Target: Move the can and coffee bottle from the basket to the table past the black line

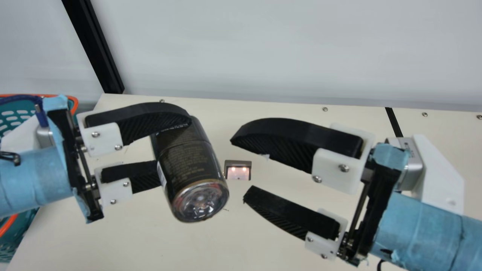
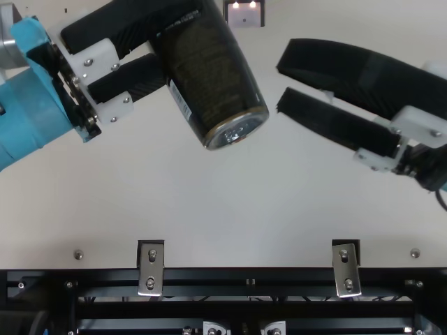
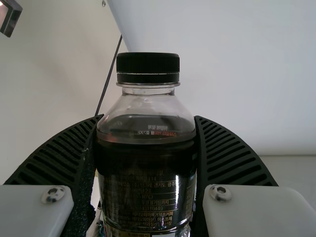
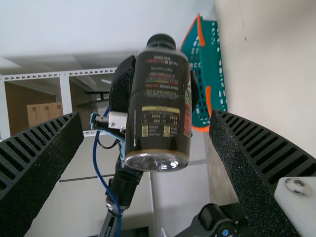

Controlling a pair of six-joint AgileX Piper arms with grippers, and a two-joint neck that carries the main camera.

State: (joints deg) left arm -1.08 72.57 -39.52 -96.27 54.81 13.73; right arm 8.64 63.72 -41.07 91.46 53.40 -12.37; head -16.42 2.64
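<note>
Grips the coffee bottle (image 1: 196, 162) in the left claw (image 1: 175, 150), clamped around the body between both ribbed fingers. Holds the bottle tilted, with the clear base (image 1: 201, 199) toward the near side of the desk (image 1: 150, 241) and the black cap (image 3: 148, 64) at the opposite end. Contains dark liquid up to the shoulder, as seen in the left wrist view. Appears to be raised above the desk, though hard to confirm from the steep viewing angles.

Holds the right claw (image 1: 238, 169) open, with both fingers parted and directed at the bottle, near it but apart from it.

Places the bottle between the teal, orange-rimmed basket (image 1: 17, 111) and the black line (image 1: 393, 122), still short of the line. Locates the basket just beside the left edge of the desk in the main view, and the small grey fixture (image 1: 238, 163) on the desk, toward the middle
</note>
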